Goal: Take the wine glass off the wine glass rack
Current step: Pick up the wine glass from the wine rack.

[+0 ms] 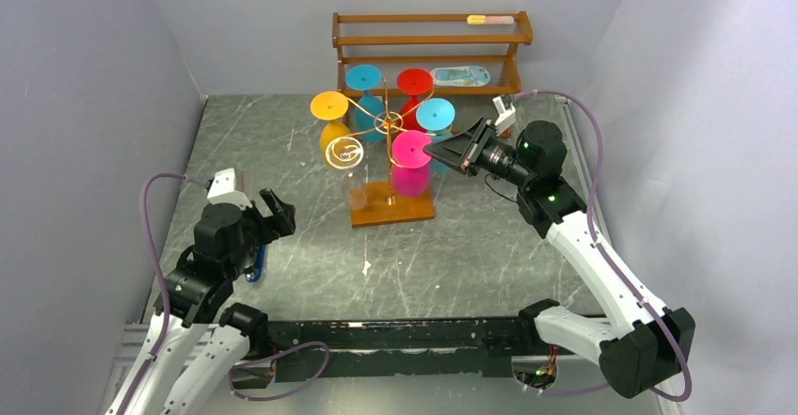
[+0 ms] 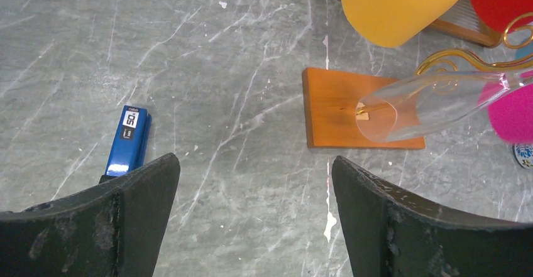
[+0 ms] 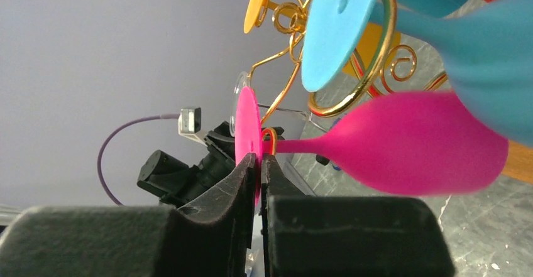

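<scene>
Right wrist view shows the right gripper [image 3: 259,161] clenched on the flat foot of the pink wine glass [image 3: 415,142], its two dark fingers pressed against either face of the disc. That glass hangs bowl-down from a curled arm of the wine glass rack [image 1: 385,128], on the side facing the right edge of the worktop [image 1: 489,246]. Seen from the top external view, the rack stands about midway across, nearer the far edge than the near one, its rectangular wooden base [image 1: 392,205] flat on the surface. A yellow glass [image 1: 329,107], blue glass [image 1: 362,78], red glass [image 1: 414,82], light blue glass [image 1: 435,114] and clear glass [image 1: 343,154] (this last one faint) hang on the other arms. The left gripper [image 2: 253,161] hangs released near the left edge, nothing between its fingers, beside a small blue item [image 2: 129,140]. A wooden shelf [image 1: 428,39] stands along the far edge.
</scene>
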Tool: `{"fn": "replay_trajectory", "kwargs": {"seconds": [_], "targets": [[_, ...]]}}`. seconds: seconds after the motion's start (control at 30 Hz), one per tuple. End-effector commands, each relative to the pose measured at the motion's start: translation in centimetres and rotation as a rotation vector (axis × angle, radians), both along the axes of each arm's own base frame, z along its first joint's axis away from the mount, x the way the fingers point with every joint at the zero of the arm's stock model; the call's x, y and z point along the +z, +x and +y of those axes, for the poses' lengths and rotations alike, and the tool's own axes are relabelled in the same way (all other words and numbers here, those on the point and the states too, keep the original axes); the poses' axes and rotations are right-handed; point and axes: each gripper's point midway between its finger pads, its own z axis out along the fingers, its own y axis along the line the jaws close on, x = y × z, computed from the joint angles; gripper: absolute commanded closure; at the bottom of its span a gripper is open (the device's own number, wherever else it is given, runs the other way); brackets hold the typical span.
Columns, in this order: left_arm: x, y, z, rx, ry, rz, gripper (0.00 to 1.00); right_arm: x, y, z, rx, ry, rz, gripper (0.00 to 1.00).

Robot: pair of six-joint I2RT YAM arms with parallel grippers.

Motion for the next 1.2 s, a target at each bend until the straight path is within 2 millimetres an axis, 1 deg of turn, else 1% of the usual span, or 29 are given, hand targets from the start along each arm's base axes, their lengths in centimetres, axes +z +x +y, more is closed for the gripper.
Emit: {"fn": "replay_trajectory", "kwargs": {"seconds": [0.0,0.23,0.47,0.63,0.7,0.83,1.03,1.1,1.17], "targets": [[0.1,0.2,0.4,0.022,0.01,0.011,0.05,0.6,-0.5,-0.1,-0.001,0.024,-0.008,0.92],[-0.1,0.3,0.2,0.008,0.013,0.022,0.05,1.7,-1.1,-0.2,-0.002,0.082,0.01,0.93],[-0.1,0.2,0.2,0.008,0.011,0.019,0.05,2.6,-1.5,0.2,0.042,0.086,0.032,0.93],[0.1,0.1,0.2,0.007,0.005,0.008,0.05,2.8,-1.4,0.5,0.056,0.101,0.073,0.93],[0.1,0.1,0.2,0.008,0.005,0.006,0.05,3.1,-1.5,0.7,0.07,0.11,0.073,0.97],[0.1,0.1,0.2,0.008,0.003,0.006,0.05,2.6,-1.2,0.5,0.043,0.064,0.118,0.98],[0.3,0.1,0.3,0.012,0.003,-0.001,0.05,3.9,-1.3,-0.4,-0.017,0.047,0.128,1.0],[0.2,0.1,0.2,0.011,0.003,0.001,0.05,3.8,-1.3,-0.5,-0.026,0.035,0.154,1.0],[0.1,0.1,0.2,0.007,0.006,0.007,0.05,3.2,-1.2,-0.5,-0.035,0.025,0.189,1.0]]}}
